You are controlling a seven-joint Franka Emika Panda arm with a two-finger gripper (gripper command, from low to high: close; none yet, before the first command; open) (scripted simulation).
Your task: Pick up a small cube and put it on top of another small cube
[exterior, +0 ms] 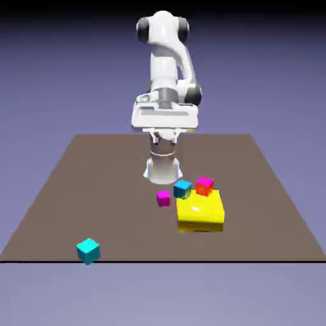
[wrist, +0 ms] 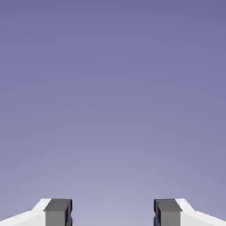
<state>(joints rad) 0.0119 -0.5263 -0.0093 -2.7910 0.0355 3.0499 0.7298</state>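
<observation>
Nothing is stacked yet. The gripper (wrist: 113, 212) is showing wide-apart fingertips with only backdrop between them, holding nothing. The cyan cube (exterior: 88, 250) is sitting alone near the table's (exterior: 70, 191) front edge, well apart from the arm; grasping and placing remain.

A flat yellow block (exterior: 201, 211) lies on the brown desk (exterior: 95, 184). A red cube (exterior: 204, 185) sits at its far edge, a darker blue cube (exterior: 182, 188) just beside, a magenta cube (exterior: 163, 198) near.
</observation>
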